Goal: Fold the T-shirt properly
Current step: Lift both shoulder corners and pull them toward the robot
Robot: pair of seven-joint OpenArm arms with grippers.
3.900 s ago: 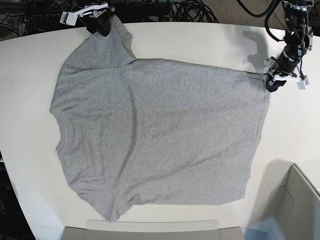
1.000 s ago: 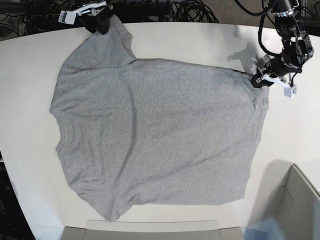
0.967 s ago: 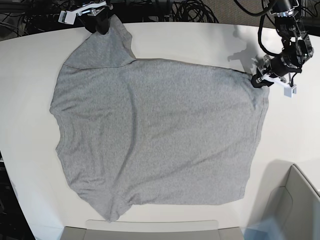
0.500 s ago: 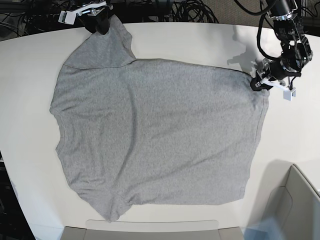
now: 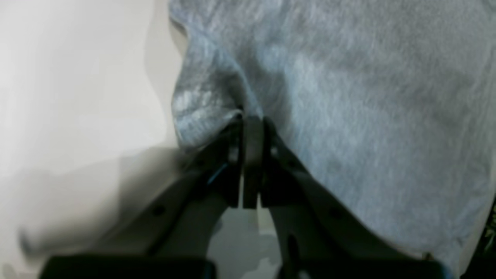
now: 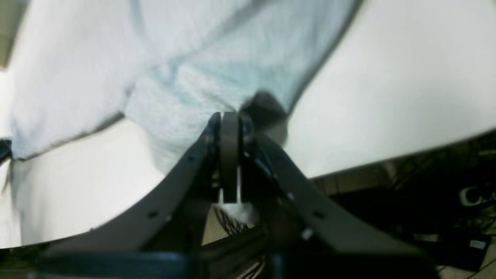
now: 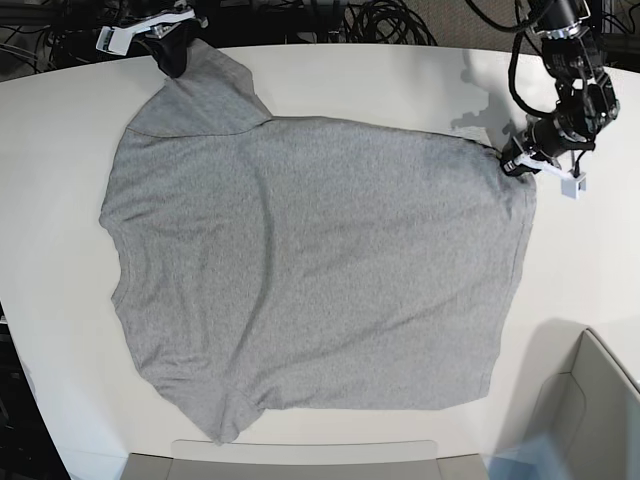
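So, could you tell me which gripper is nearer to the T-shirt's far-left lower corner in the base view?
The right one. The right gripper grips the T-shirt above that corner; the left gripper grips it diagonally across.

In the base view, the top edge is cutting off both arms. In the left wrist view, the dark fingers (image 5: 254,162) are blurring and hiding the cloth (image 5: 348,97) between them; in the right wrist view, the cloth is blurring too.
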